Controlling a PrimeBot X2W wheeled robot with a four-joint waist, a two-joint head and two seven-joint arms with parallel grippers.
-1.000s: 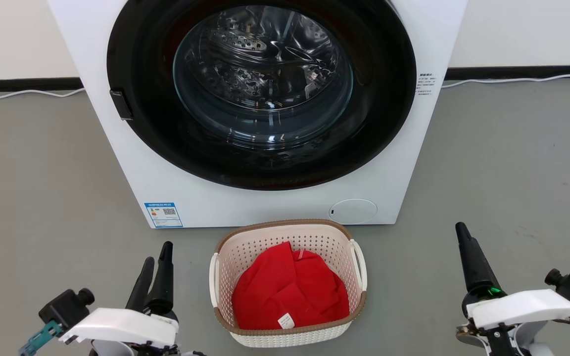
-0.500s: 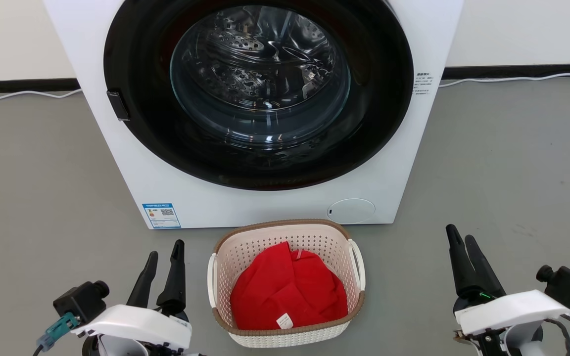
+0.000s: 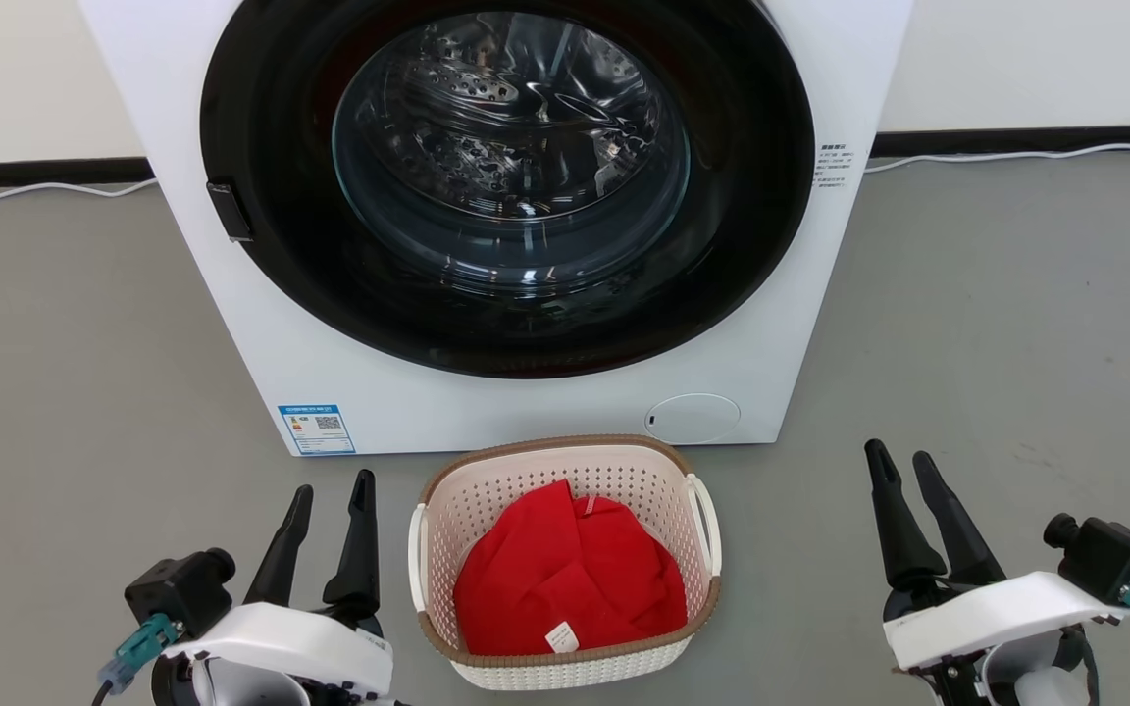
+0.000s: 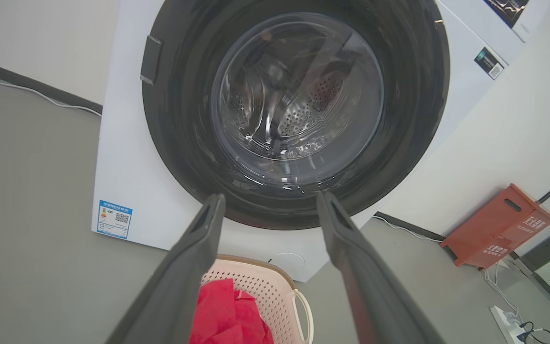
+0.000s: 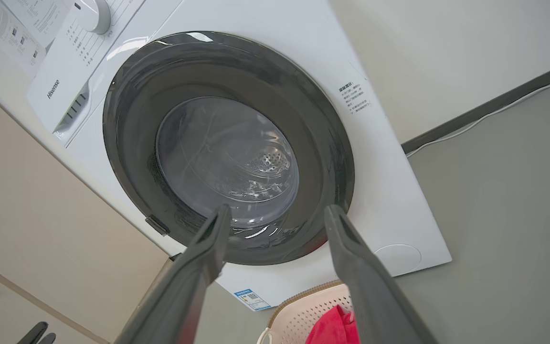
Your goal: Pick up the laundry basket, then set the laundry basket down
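Note:
The laundry basket [image 3: 565,469], cream-white with a brown rim and two white loop handles, stands on the grey floor just in front of the washer. A red cloth [image 3: 565,579] lies inside it. My left gripper [image 3: 333,487] hovers open to the basket's left, a short way from the left handle [image 3: 416,557]. My right gripper [image 3: 900,459] stands open well to the right, apart from the right handle [image 3: 707,525]. The left wrist view shows the basket [image 4: 268,286] low between the fingers. In the right wrist view the basket [image 5: 303,310] sits at the bottom edge.
A white front-loading washer [image 3: 487,392] with a closed dark round door [image 3: 506,176] rises right behind the basket. A white cable [image 3: 1016,157] runs along the wall base. An orange-red crate [image 4: 499,224] leans against the wall to the washer's right.
Both grippers have drifted inward toward the basket and turned, so that both fingers of each now show apart. The view has shifted slightly; the basket rests in place.

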